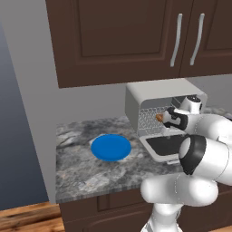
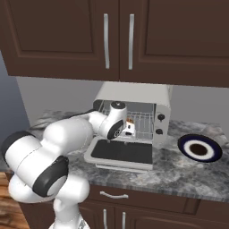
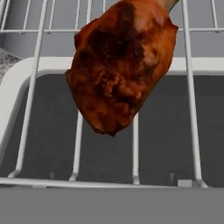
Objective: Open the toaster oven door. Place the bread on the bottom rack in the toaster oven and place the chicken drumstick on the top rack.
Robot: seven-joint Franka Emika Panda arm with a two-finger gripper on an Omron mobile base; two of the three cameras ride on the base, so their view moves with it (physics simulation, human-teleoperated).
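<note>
Right now the drumstick (image 3: 120, 65) lies on the top rack (image 3: 192, 87) just ahead of the hand (image 1: 164, 118), thick end nearest; the hand is spread wide, gripping nothing.

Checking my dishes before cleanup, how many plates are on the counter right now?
2: a plain blue plate left of the toaster oven, and a dark blue plate with a white ring to its right. More may sit outside the camera views.

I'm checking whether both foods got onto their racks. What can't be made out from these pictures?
- Round golden-brown bread: I cannot find it; the white arm blocks the grey toaster oven's lower interior in both base views.
- Tool tips: cut off by the hand view's bottom edge.
- Reddish-brown chicken drumstick: its bone end leaves the hand view's top edge.
</note>
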